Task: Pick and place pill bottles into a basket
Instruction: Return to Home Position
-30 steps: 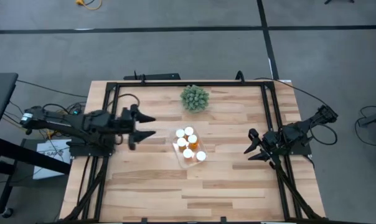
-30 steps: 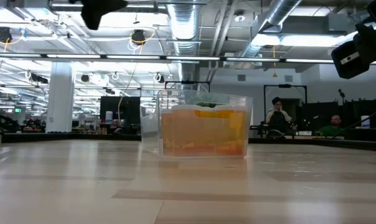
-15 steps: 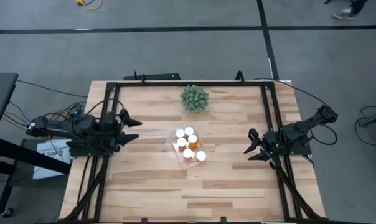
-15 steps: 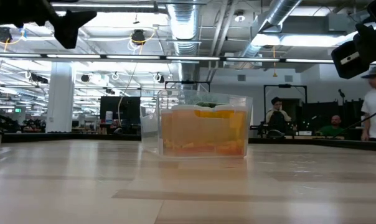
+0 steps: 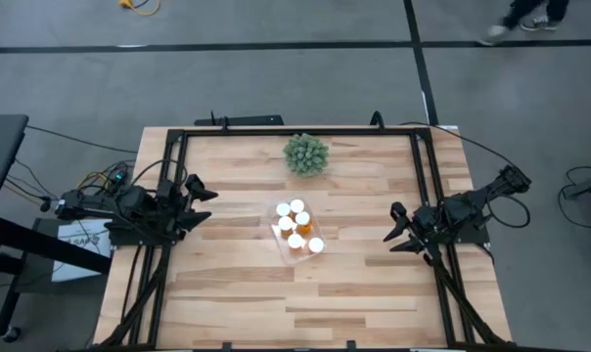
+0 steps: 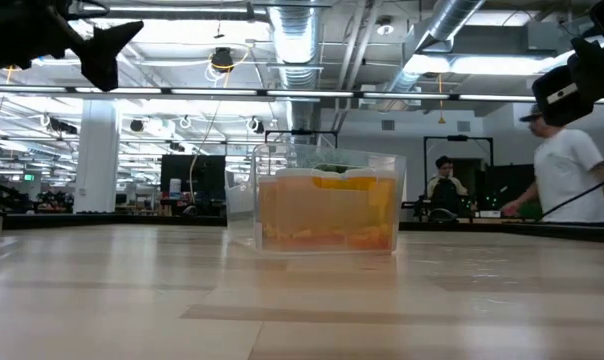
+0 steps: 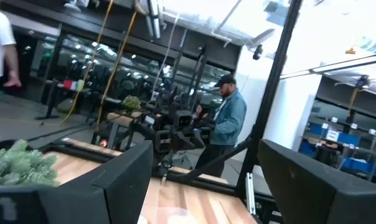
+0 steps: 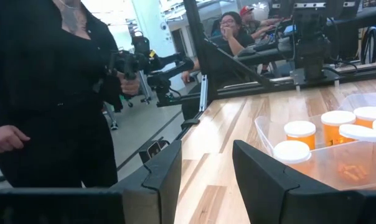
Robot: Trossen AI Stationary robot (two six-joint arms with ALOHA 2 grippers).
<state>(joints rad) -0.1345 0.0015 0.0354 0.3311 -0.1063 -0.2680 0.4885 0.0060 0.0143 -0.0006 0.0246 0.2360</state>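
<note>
Now all six pill bottles [image 5: 295,223] stand with white caps up inside the basket [image 6: 272,165], which sits near the middle of the table [image 5: 227,303], a little in front of the green plant ball [image 5: 306,154]. No bottle lies outside on the wood, so I judge that the placing is done and only the parking of the arms is left.

The left gripper [image 5: 205,202] is at the left edge of the table, well apart from the basket. Its fingers are spread and hold nothing. The right gripper [image 5: 391,225] waits at the right edge, partly shut and empty.

What can go wrong from here is small, I think. The loose cables [image 5: 90,181] lie close to the base of the left arm, and a folding joint could catch one. The basket is light clear plastic, so any sweep of an arm back over the middle would push it or tip the bottles. Also a person in dark clothes [image 8: 51,93] stands close beyond the table edge, and a fast arm move toward that side could be dangerous.
</note>
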